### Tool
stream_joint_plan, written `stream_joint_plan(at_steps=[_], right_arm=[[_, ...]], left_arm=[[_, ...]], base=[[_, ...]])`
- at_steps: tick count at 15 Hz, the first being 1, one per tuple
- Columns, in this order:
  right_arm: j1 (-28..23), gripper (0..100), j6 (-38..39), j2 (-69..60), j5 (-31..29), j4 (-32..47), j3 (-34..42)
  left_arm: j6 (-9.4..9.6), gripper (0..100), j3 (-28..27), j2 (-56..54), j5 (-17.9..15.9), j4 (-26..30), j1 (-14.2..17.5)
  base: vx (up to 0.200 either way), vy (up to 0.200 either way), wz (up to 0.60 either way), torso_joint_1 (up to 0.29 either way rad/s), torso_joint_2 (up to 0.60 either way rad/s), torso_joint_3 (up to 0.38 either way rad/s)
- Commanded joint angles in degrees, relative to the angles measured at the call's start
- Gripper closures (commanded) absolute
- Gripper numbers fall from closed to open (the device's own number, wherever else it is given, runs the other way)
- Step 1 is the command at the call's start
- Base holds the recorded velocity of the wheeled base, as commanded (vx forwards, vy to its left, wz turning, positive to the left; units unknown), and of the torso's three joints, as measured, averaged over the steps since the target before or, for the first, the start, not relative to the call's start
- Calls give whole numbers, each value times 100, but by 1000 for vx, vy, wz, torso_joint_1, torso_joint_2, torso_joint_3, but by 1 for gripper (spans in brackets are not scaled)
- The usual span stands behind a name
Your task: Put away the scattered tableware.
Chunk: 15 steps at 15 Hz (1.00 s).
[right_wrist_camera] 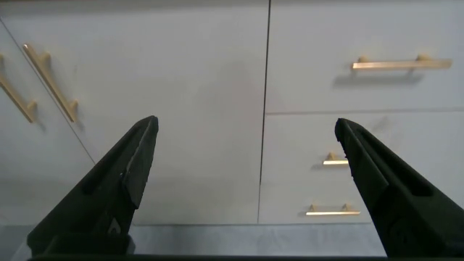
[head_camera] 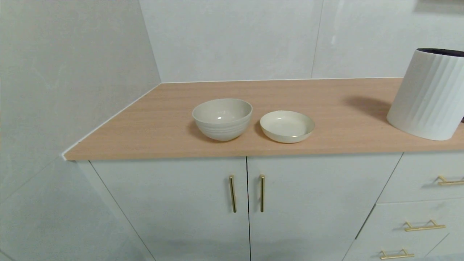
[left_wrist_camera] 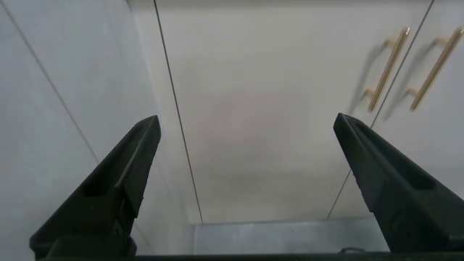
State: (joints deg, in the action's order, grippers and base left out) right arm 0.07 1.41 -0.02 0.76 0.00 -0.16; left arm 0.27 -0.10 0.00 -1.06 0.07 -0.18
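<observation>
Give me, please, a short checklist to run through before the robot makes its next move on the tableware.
1. The left pincer is open and empty: ok.
2. The right pincer is open and empty: ok.
3. The deep bowl stands upright on the counter, apart from the shallow dish: ok.
4. The white canister stands well clear of both dishes: ok.
5. The cabinet doors are open, if the tableware is to go inside: not ok, both are shut.
6. There is free space inside the cabinet: cannot tell.
</observation>
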Motion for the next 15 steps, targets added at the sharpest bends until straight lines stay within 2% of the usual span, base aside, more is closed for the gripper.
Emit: stream_joint_plan(at_steps=[1, 8, 15], right_arm=[[1, 0, -1, 2, 4, 0, -2], [1, 0, -1, 2, 4, 0, 7], [1, 0, -10, 2, 4, 0, -2]], left_arm=[[0, 0, 1, 0, 1, 1, 1], [0, 0, 1, 0, 1, 1, 1], [8, 0, 1, 0, 1, 1, 1]], base=[[0, 0, 0, -168, 461, 295], [0, 0, 0, -126, 445, 313], [0, 0, 0, -16, 60, 46]])
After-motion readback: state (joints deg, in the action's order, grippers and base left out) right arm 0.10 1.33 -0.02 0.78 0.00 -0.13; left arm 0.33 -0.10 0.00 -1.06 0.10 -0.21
